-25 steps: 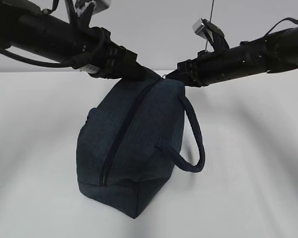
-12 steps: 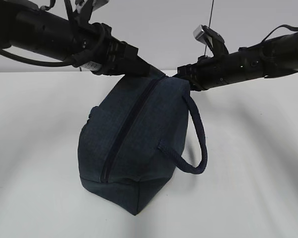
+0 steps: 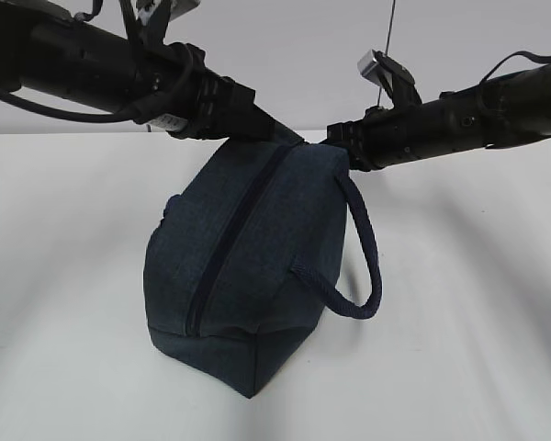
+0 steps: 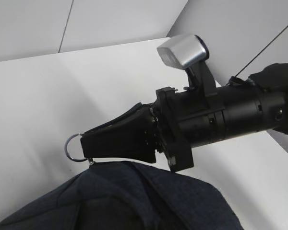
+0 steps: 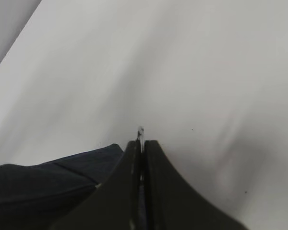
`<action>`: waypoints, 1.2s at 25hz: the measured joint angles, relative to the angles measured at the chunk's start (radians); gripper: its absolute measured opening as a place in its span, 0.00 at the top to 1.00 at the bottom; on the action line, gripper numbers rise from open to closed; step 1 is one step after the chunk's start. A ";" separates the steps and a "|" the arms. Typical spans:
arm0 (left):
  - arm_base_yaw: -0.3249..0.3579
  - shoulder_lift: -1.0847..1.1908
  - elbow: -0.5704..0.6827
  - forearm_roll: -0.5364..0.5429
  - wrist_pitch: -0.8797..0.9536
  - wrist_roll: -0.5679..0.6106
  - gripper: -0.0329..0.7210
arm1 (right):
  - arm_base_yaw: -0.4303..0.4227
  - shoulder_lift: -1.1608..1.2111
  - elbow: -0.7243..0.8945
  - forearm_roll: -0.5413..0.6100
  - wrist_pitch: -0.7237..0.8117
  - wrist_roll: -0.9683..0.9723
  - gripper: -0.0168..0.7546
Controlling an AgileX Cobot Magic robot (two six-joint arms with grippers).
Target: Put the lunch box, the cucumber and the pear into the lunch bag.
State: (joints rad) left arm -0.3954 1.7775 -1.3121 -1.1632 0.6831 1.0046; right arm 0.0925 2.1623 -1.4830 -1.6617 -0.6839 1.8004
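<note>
You see navy lunch bag [image 3: 248, 266] zipped, loop handle [image 3: 363, 266] hanging; right gripper [image 4: 89, 148] pinches its ring pull [image 4: 73, 147]; left gripper's [image 3: 285, 138] grip hidden, can't tell.

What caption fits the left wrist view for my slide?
Right hand shut on the metal ring of the zipper above the navy lunch bag.

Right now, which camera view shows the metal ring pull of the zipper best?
The left wrist view: the silver metal ring pull pokes out whole beyond the right claw shut on it. The right wrist view shows only its edge; the exterior view hides it.
</note>
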 joint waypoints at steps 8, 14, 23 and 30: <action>0.000 -0.006 0.000 0.001 -0.027 0.003 0.92 | -0.013 0.013 -0.080 0.000 -0.013 0.000 0.71; 0.000 -0.006 -0.006 0.008 -0.146 0.005 0.72 | -0.015 0.004 -0.107 -0.016 -0.017 0.000 0.46; 0.000 -0.007 -0.007 0.037 -0.253 0.007 0.30 | -0.017 -0.137 -0.107 -0.179 0.042 0.055 0.43; 0.040 -0.057 -0.007 0.115 -0.251 0.008 0.30 | -0.017 -0.214 -0.107 -0.179 0.044 0.072 0.43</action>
State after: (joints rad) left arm -0.3554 1.7204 -1.3194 -1.0485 0.4320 1.0124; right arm 0.0758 1.9479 -1.5905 -1.8406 -0.6394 1.8729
